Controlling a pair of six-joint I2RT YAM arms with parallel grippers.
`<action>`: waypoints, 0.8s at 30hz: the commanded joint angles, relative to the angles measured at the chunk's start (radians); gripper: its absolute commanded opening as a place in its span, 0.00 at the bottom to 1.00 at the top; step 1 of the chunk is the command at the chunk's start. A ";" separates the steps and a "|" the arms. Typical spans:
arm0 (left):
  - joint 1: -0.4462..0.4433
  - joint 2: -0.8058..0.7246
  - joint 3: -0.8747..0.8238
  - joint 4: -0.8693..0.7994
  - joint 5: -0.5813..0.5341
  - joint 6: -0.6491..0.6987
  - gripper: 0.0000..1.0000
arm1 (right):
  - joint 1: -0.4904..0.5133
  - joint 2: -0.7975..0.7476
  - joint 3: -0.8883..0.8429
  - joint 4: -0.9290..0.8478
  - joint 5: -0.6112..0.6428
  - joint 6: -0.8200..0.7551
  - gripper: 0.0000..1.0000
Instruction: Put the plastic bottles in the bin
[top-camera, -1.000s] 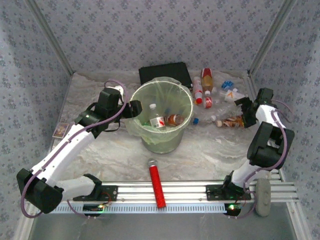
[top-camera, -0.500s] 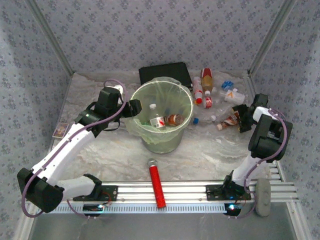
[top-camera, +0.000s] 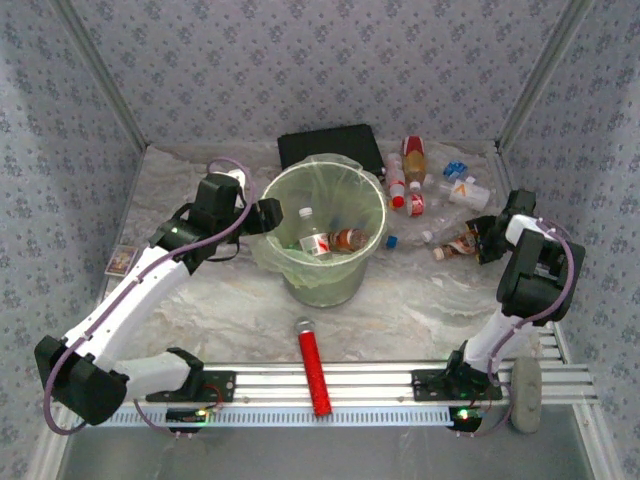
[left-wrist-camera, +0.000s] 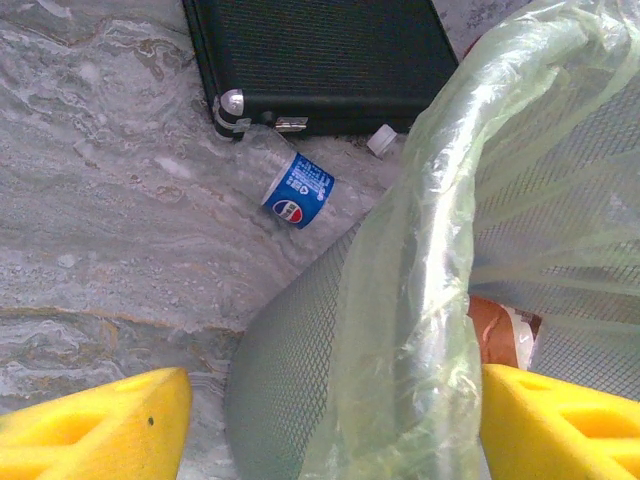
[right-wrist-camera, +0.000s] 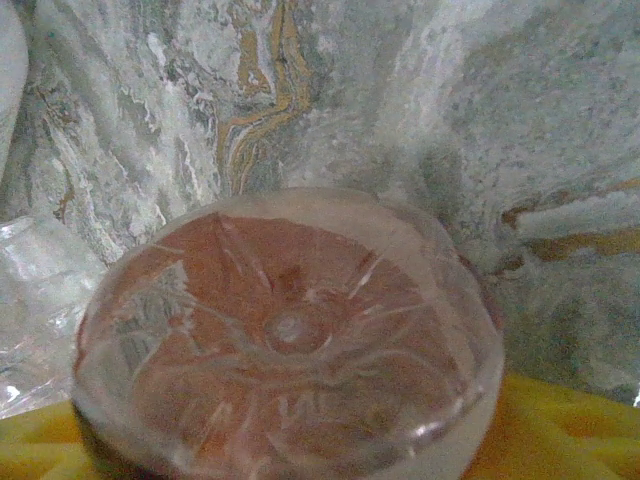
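left claw (top-camera: 267, 216): wide, straddling bin (top-camera: 322, 169) rim
right claw (top-camera: 487, 238): around amber bottle (right-wrist-camera: 290, 330), grip unclear tbh
tabletop (top-camera: 420, 300): roomy up front

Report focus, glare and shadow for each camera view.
Top external: even soft light, only faint shadow beside the bin, fine detail coarse. Left wrist: the bag liner glares pale, the blue-labelled bottle reads sharp. Right wrist: the base of the amber bottle sits very close, soft, with bright glints.
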 joint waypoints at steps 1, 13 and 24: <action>0.003 0.004 0.002 -0.021 0.000 0.013 0.75 | -0.008 -0.040 0.006 -0.006 0.017 -0.025 0.70; 0.006 -0.021 -0.022 -0.006 0.014 0.013 0.75 | 0.000 -0.272 0.057 -0.129 0.010 -0.108 0.62; 0.008 -0.022 -0.025 0.000 0.022 0.013 0.75 | 0.275 -0.468 0.370 -0.311 0.037 -0.224 0.60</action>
